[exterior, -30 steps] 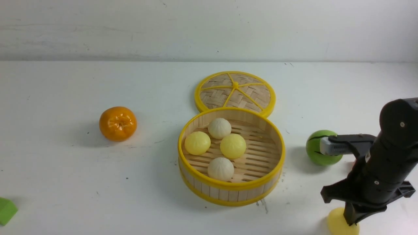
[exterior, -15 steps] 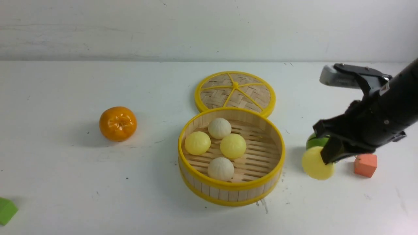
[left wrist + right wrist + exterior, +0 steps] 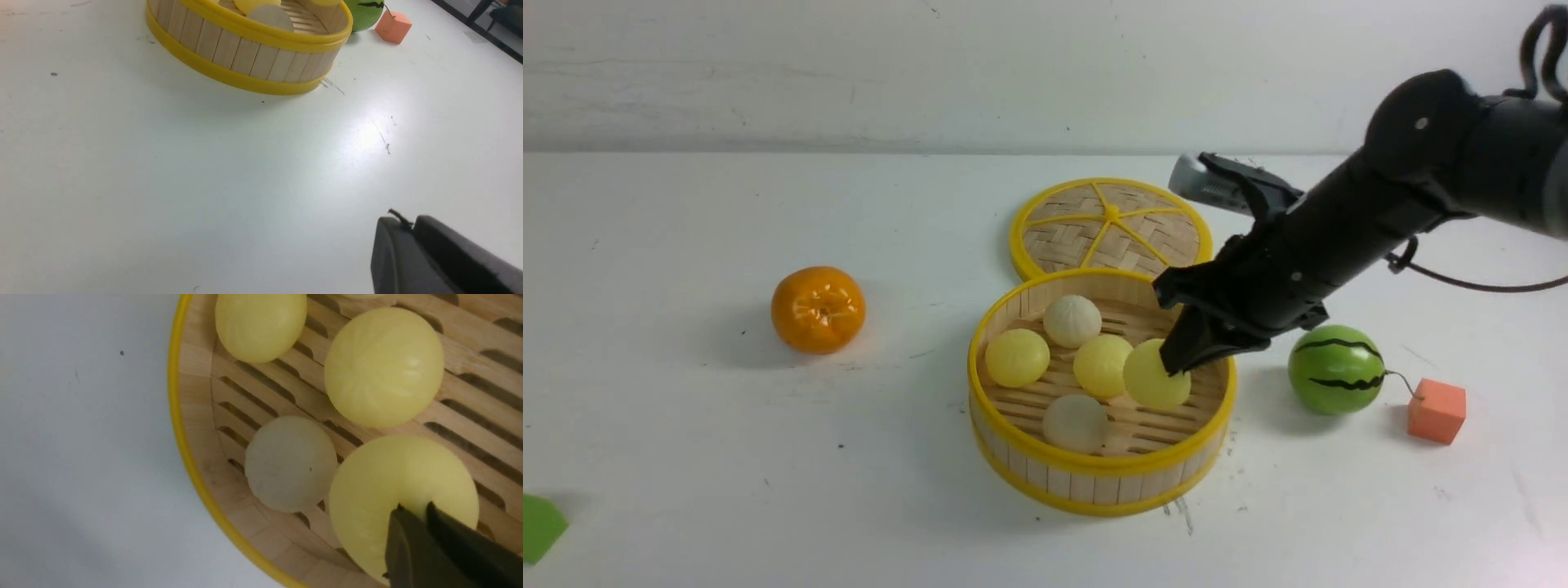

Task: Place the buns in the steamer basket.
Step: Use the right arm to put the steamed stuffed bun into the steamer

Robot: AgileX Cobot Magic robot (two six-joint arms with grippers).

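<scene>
The right gripper point(image 3: 1176, 359) hangs over the steamer basket point(image 3: 1045, 478) with its jaws pinching the edge of a pale yellow bun point(image 3: 1156, 376), the fifth one. The other four buns already lie on the basket's slotted floor: a cream-white one point(image 3: 1072, 320) at the far side, two yellow ones point(image 3: 1016, 357) point(image 3: 1101, 365) in the middle, and a cream-white one point(image 3: 1076, 422) at the near side. The held bun sits just above the floor, beside the near white bun and the middle yellow one. The jaws hold only a small bit of it, so it could slip out early. If it drops from here it might bump those two buns and roll, or bounce toward the basket's rim. The left gripper point(image 3: 412, 245) hangs low over the tabletop point(image 3: 163, 183), on the near side of the basket, jaws pressed together and holding nothing. No writing or labels show anywhere.
</scene>
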